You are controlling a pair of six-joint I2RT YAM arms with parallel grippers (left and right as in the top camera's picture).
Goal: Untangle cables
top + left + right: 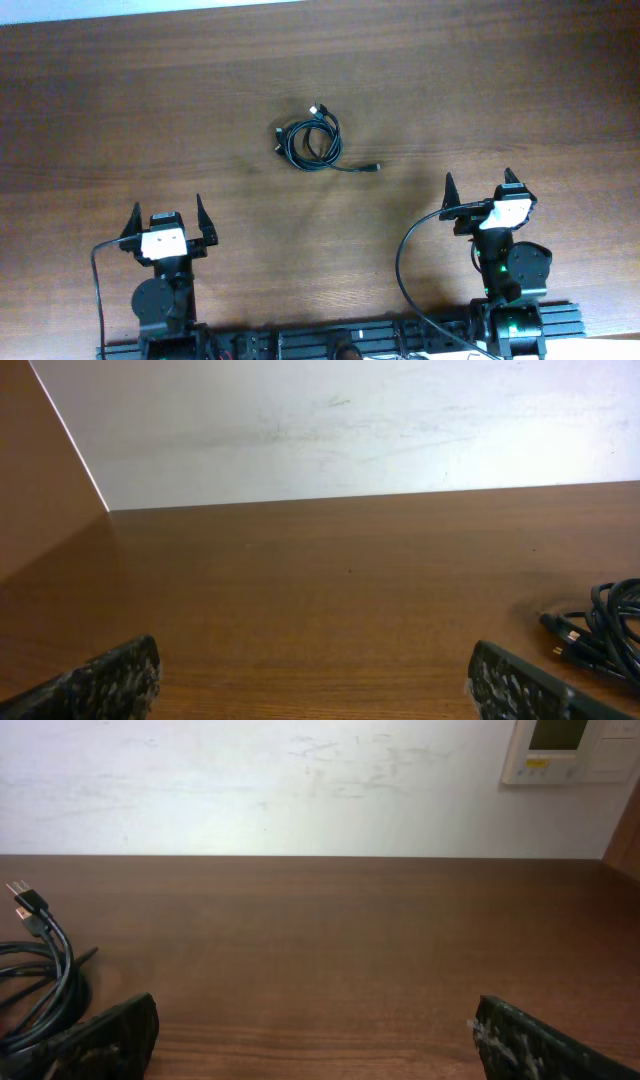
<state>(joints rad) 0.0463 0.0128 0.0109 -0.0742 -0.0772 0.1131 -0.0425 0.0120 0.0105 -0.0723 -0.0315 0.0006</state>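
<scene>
The cables (311, 141) are thin black cords coiled in one small bundle at the middle of the wooden table, with plug ends sticking out and one tail running right to a plug (374, 166). The bundle shows at the right edge of the left wrist view (605, 630) and the left edge of the right wrist view (40, 982). My left gripper (167, 211) is open and empty, near and to the left of the bundle. My right gripper (478, 185) is open and empty, near and to the right of it.
A white wall (350, 430) stands behind the table's far edge. A white wall panel with a small display (570, 750) hangs at the upper right. Thick black arm cables (400, 270) loop by the arm bases at the near edge.
</scene>
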